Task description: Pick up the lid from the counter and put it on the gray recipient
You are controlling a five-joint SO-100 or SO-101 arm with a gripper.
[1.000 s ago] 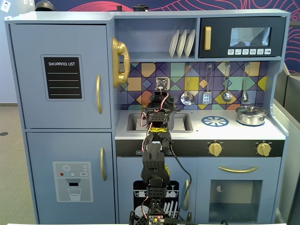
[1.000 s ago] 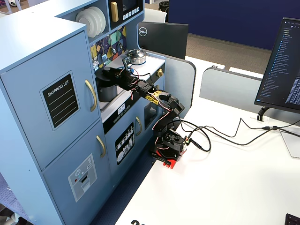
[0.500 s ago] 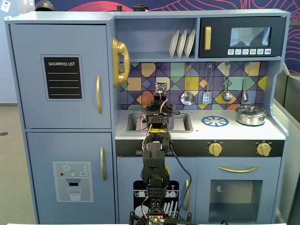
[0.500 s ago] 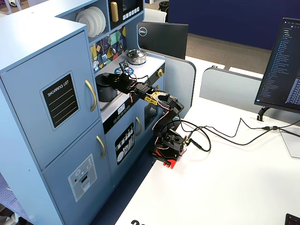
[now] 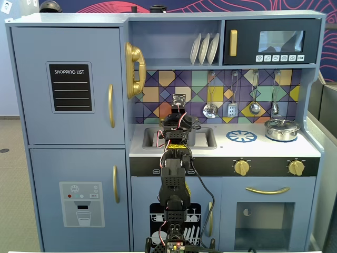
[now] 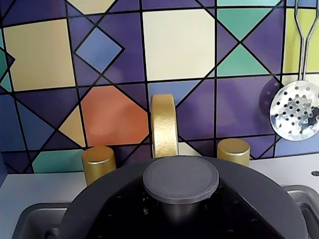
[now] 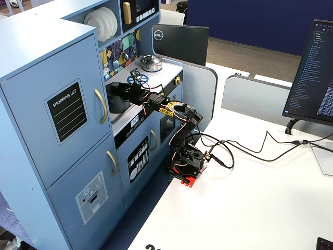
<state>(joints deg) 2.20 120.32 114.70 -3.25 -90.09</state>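
The dark-gray lid (image 6: 269, 194) fills the bottom of the wrist view, level, with its round knob (image 6: 180, 178) facing up. It hangs over the sink (image 6: 35, 219) of the white counter (image 5: 226, 148). In a fixed view the lid (image 7: 120, 86) is on or just above the gray pot (image 7: 117, 103), which stands in the sink; I cannot tell whether they touch. My gripper (image 7: 133, 91) reaches in from the front and is shut around the knob's stem. In the front fixed view my arm (image 5: 176, 158) hides most of the pot.
A gold faucet (image 6: 164, 124) and two gold taps (image 6: 98, 164) stand right behind the lid against the tiled wall. A slotted spoon (image 6: 295, 110) hangs at the right. The shiny silver pot (image 5: 281, 129) stands at the counter's right, beside the blue burner ring (image 5: 241, 136).
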